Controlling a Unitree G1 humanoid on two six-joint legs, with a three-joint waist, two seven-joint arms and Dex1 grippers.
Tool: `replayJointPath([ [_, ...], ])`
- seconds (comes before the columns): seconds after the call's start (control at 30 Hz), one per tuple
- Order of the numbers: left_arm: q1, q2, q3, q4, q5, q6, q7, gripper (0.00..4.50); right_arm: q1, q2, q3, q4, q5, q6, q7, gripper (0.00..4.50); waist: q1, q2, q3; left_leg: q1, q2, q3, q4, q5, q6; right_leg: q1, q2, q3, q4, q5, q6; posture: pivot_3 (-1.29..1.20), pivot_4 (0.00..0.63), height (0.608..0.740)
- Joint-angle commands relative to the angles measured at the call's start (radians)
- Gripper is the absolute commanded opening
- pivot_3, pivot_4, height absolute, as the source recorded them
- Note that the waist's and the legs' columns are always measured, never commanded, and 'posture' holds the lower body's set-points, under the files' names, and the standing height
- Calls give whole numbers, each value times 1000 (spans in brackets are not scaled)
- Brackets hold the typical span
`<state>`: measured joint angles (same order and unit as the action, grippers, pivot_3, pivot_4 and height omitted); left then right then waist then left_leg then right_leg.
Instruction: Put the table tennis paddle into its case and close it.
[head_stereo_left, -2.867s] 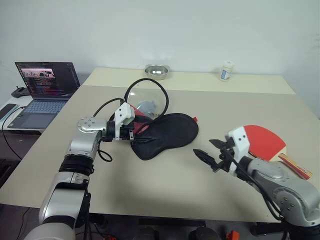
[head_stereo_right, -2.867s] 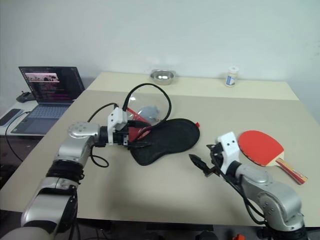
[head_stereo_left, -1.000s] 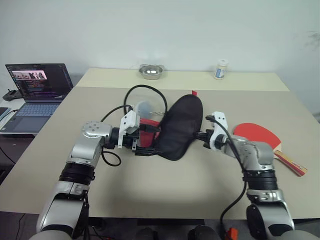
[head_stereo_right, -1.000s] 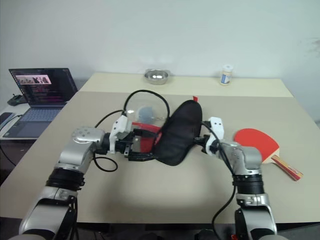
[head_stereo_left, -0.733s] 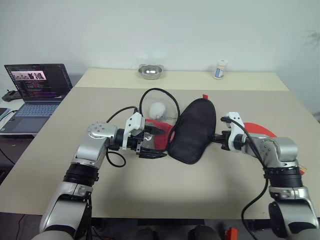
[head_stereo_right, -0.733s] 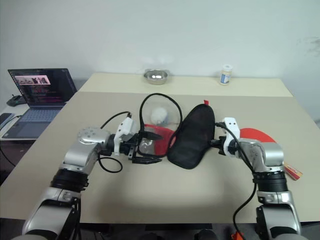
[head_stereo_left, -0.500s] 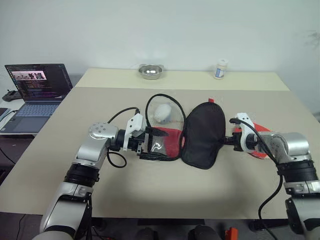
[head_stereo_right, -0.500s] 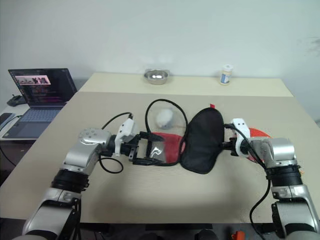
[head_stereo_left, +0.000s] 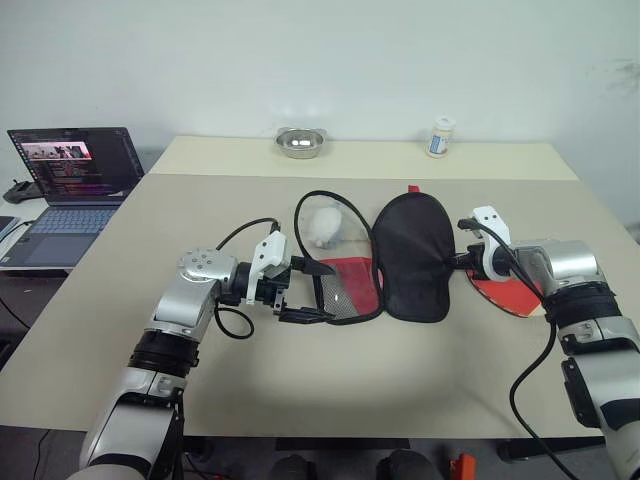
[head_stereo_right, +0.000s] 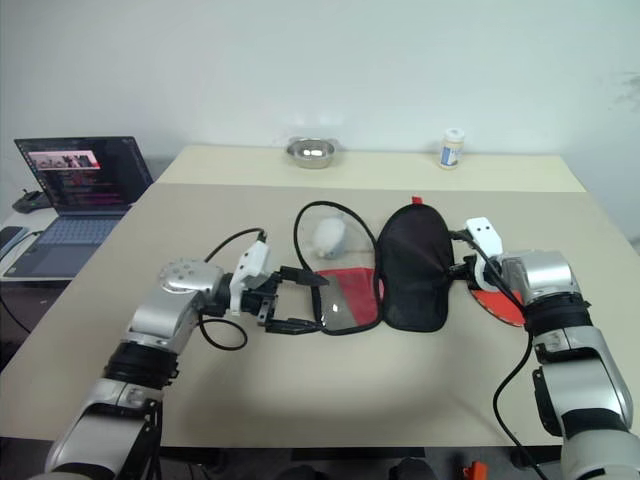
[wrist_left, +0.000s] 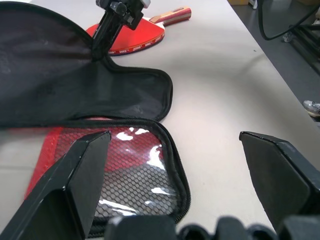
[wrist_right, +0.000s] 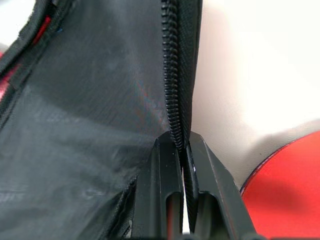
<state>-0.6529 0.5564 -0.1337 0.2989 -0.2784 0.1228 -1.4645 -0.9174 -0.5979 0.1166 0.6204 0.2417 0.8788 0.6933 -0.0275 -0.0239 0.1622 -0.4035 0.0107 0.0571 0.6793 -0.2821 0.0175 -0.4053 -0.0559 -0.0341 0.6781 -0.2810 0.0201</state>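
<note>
Left-centre of frame, my left tool (head_stereo_left: 305, 293) sat spread wide, empty, at the red mesh half of the case (head_stereo_left: 385, 270), which lay opened flat mid-bench (head_stereo_left: 300, 370). Right tool (head_stereo_left: 462, 259) was pinched on the black flap's zip edge. One case: soft, floppy, so grip by the rim. One paddle (head_stereo_left: 505, 296), stiff, lay right of centre; I'd take it by the handle.

A beige surface (head_stereo_left: 300, 390) carries the case (head_stereo_left: 385, 265), lying spread open near its middle, black half beside red mesh half. The table tennis paddle (head_stereo_left: 512, 296) lies just beside the case's black half. A metal bowl (head_stereo_left: 301, 142) and a small white bottle (head_stereo_left: 438, 138) stand along the far edge.
</note>
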Motion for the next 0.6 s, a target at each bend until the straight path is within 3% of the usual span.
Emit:
replayJointPath([
  [0.03, 2, 5, 7, -27, -14, -14, -2, 4500, -41, -1, -25, 8, -26, -42, -3, 709, 0, 0, 0, 0, 0, 0, 0, 0, 0, 0, 0, 0, 0, 0, 0, 0, 150, 740],
  [0.27, -10, -10, 3, -11, -11, -17, 5, 4500, -70, -14, -95, 27, -28, -47, -37, 3056, 0, 1, 0, 0, 0, 0, 0, 0, 0, 0, 0, 0, 0, 0, 0, 0, 150, 740],
  [0.4, -10, -18, 4, -38, -24, 10, 9, 4500, -30, -58, -174, -80, 7, -6, -42, 4450, 0, 2, 1, 0, 0, 0, 0, 0, 0, 0, -1, 0, 0, 0, 0, 0, 150, 740],
  [0.6, -12, -26, -12, -168, -64, 79, 16, 4500, 309, -248, -302, -609, 131, 134, 72, 4481, 23, 3, 2, -4, 0, -3, 0, 0, 0, -1, 0, -3, -4, 0, 0, 0, 150, 740],
])
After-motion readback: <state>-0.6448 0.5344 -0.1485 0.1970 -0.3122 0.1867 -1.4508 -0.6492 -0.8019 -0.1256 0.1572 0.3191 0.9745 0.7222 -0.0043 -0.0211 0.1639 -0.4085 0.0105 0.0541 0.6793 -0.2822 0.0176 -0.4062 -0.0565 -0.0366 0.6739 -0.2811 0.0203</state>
